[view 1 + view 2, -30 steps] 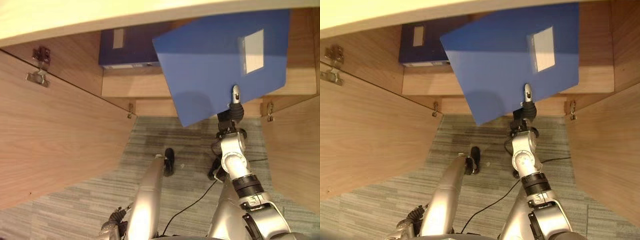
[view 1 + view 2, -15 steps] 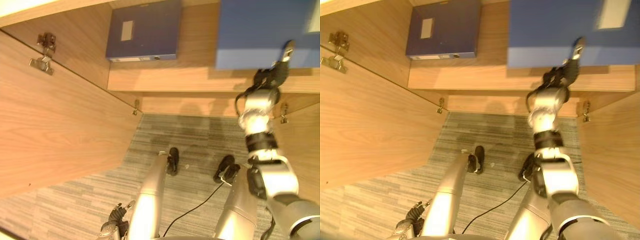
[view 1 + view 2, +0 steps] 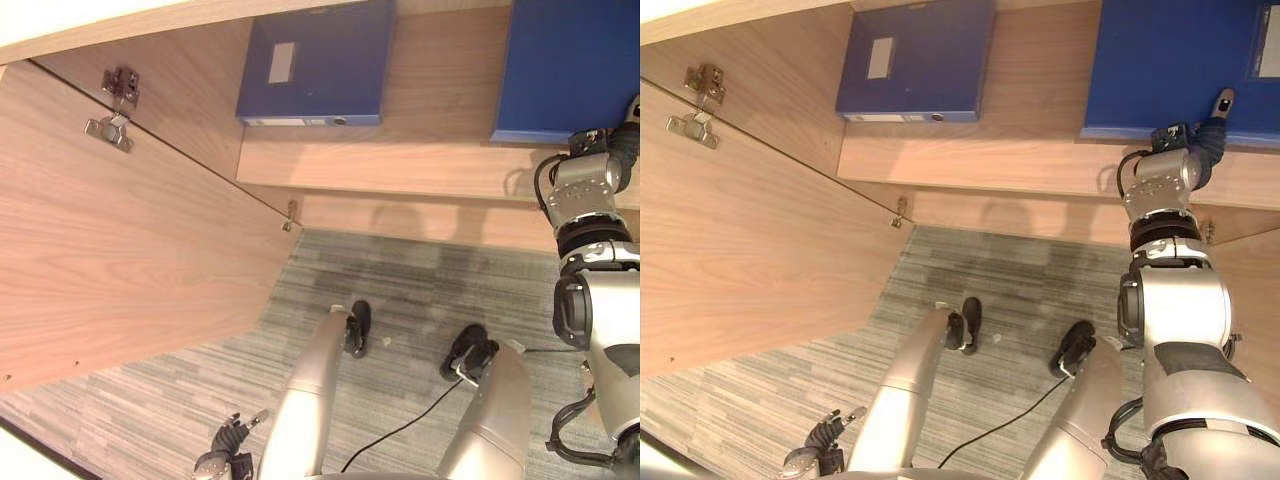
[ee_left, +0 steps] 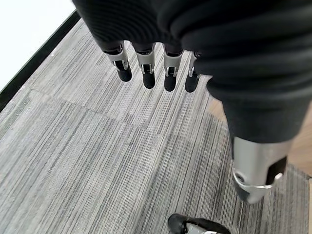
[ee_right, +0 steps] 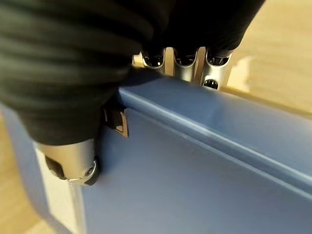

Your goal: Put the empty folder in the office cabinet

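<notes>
Right hand (image 5: 73, 161) pinching smooth blue folder (image 3: 1170, 60); woodgrain cabinet shelf (image 3: 1040, 160).

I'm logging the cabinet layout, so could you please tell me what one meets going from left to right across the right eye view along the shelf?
Open cabinet door → door hinge → dark blue binder lying flat → bare shelf → blue folder, pinched by the right hand.

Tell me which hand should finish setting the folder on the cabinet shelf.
Right. The right hand already pinches the flat blue folder over the wooden cabinet shelf; the left hand hangs open near the floor.
</notes>
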